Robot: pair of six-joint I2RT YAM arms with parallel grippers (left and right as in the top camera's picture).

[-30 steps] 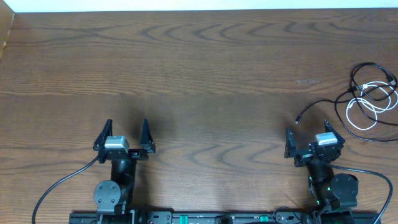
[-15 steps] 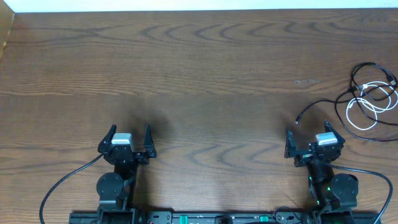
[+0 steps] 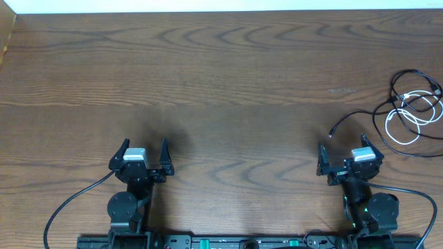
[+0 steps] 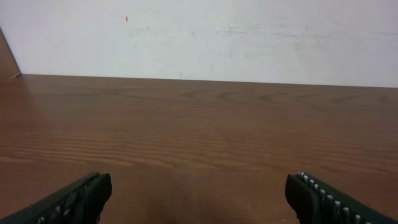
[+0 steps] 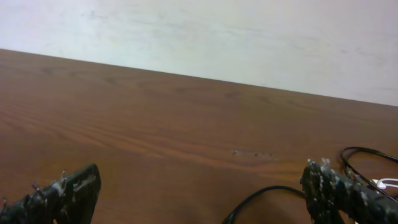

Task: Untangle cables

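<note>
A black cable (image 3: 387,102) and a white cable (image 3: 408,119) lie looped together on the wooden table at the far right. The black cable's loose end trails left to a plug (image 3: 331,133) just beyond my right gripper. It shows in the right wrist view (image 5: 261,198) between the fingers, and the white cable (image 5: 387,183) peeks in at the right edge. My right gripper (image 3: 342,153) (image 5: 199,190) is open and empty, near the front edge. My left gripper (image 3: 144,148) (image 4: 199,193) is open and empty at the front left, far from the cables.
The wooden table (image 3: 221,83) ends at a white wall at the back (image 4: 205,31). Thick black arm wires (image 3: 69,204) (image 3: 415,194) loop beside each arm base at the front edge.
The left gripper moved down a little and then stayed still. The right arm and the cables have not moved.
</note>
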